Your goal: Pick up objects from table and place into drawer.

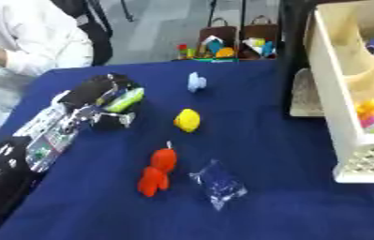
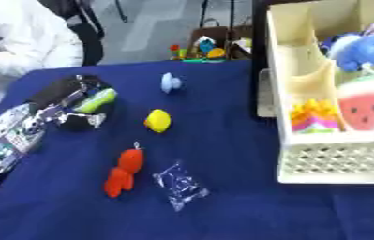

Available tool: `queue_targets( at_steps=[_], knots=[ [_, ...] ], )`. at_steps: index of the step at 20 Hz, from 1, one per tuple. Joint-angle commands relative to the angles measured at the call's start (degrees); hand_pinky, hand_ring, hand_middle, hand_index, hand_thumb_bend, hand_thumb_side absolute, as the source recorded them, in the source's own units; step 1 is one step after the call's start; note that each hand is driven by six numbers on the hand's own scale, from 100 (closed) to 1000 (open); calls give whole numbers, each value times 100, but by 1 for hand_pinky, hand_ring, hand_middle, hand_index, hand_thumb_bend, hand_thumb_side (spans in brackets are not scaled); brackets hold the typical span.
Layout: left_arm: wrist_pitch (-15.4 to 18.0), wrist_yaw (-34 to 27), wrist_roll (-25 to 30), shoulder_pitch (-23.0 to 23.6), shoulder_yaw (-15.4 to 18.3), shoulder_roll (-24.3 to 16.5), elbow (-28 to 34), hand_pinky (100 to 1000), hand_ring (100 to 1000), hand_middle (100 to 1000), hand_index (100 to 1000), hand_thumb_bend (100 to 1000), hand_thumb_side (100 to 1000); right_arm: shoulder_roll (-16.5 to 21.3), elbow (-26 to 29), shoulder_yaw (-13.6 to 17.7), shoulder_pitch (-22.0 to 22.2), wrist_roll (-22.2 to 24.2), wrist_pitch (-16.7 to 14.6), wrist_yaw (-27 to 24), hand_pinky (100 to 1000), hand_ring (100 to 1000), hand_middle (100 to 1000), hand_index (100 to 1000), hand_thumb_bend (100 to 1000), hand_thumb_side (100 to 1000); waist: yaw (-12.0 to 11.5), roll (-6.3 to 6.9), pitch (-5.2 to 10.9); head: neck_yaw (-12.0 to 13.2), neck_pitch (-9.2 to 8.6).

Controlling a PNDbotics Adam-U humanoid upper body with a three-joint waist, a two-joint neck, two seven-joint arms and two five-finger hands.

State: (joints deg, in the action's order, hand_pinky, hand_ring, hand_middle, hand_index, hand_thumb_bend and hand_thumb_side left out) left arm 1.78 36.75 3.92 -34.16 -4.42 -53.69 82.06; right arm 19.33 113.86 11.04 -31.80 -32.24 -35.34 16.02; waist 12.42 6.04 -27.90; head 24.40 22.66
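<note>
The cream plastic drawer (image 2: 321,159) already holds toys; left of it, my left hand (image 1: 100,101) curls round a green tube (image 1: 125,100); four items wait.

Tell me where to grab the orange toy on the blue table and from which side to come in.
Grip the orange toy across its narrow middle, between the rounder upper lobe and lower lobe, coming from above. It lies flat and lengthwise on the table, with the clear plastic bag close on its right, so a pinch from the left hand side seems safest.
</note>
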Motion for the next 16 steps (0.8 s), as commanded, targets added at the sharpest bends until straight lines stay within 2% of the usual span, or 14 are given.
queue_targets(
  at_steps=[1,5,16],
  knots=[
    [-112,282,-226,-15,68,-327,310,587,783,637,778,100,255,57,73,55,-34,-68,-44,-8,687,666,595,751,100,895,-21,-20,204,-18,39],
    [-233,475,-409,13,68,-356,518,566,766,617,759,100,265,61,73,62,-33,-83,-41,-26,686,665,595,751,100,894,-22,-18,244,-18,39],
    [-282,869,-588,40,64,-496,1280,535,725,574,702,100,305,66,73,62,-34,-100,-2,-86,686,665,598,752,100,891,-38,53,402,-26,81]
  ],
)
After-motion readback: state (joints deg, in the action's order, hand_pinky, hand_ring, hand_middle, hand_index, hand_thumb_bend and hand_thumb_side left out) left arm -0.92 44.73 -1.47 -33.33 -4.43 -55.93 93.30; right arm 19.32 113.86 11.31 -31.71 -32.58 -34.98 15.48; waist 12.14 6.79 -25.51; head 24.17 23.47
